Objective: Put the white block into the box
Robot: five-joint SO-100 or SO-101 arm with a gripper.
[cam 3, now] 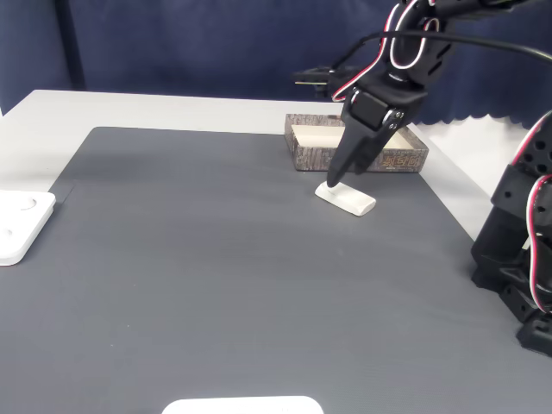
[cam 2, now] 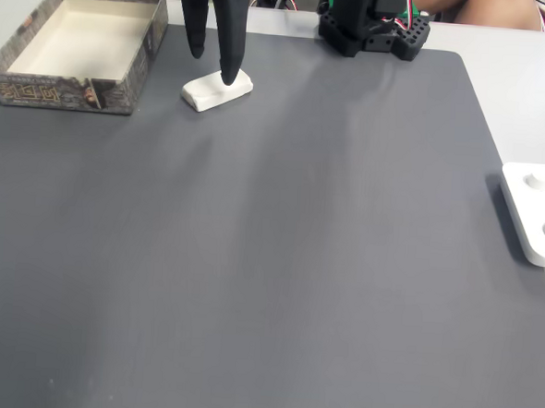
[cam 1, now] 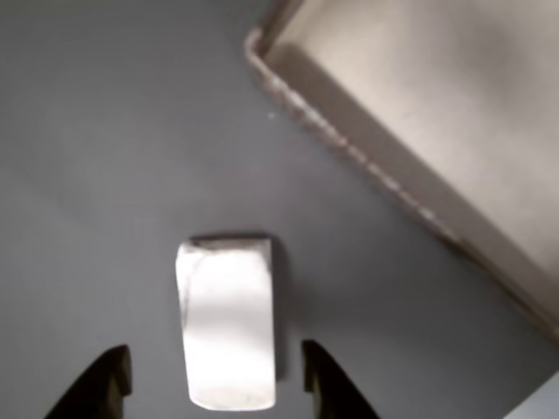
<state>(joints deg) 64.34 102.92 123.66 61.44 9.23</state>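
In the other view, the white block [cam 1: 227, 325] is being straddled by the spread fingers of the gripper [cam 1: 214, 377], neither fingertip seen touching it. The block is lying flat on the grey mat [cam 2: 278, 260], just beside the box [cam 2: 124, 65], outside its rim.

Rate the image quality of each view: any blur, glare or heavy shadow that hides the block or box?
Other view: soft and out of focus; the white block is glary with smeared edges, and the box rim is fuzzy. A fixed view: sharp, evenly lit, faint streaks of sheen on the grey mat. Another fixed view: sharp, with only a slight shadow under the gripper at the block.
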